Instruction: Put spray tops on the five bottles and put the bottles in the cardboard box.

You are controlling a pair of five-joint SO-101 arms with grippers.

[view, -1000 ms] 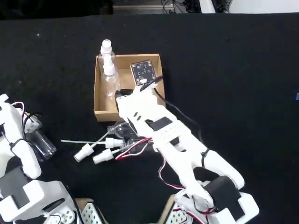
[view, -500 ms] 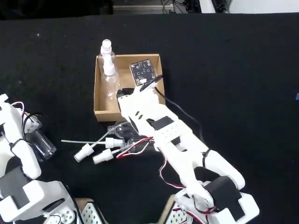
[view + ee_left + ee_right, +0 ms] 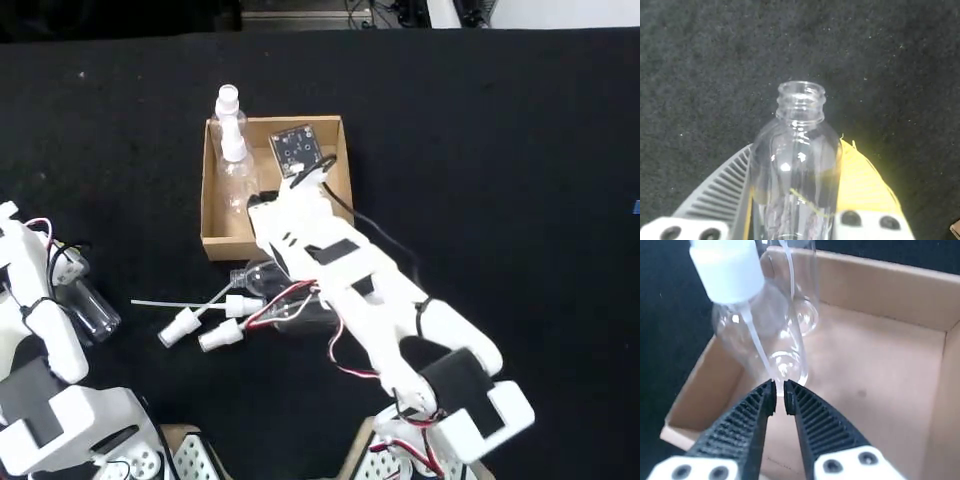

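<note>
Over the table, high view: cardboard box past the middle, with 2 topped bottles standing along 1 side wall. Right arm stretched from the near edge to the box, wrist above its floor. Just in front of the box, on the black cloth, 3 loose spray tops with thin dip tubes, next to 2 clear bottles lying partly under the arm. Well apart from these, at the view's edge, left arm low, with an uncapped bottle at its tip.

At the left wrist: left gripper clamped on that uncapped bottle. 1 grey ribbed finger and 1 yellow finger pressed to either side of the clear body. Open threaded neck pointing away from the camera, over the dark cloth.

At the right wrist: right gripper inside the box, black ribbed jaws set almost together with only a sliver between, gripping nothing. Tips just beside the base of the nearer topped bottle, with its white spray top and dip tube plain to see. Second topped bottle close behind, both near the cardboard wall.
</note>
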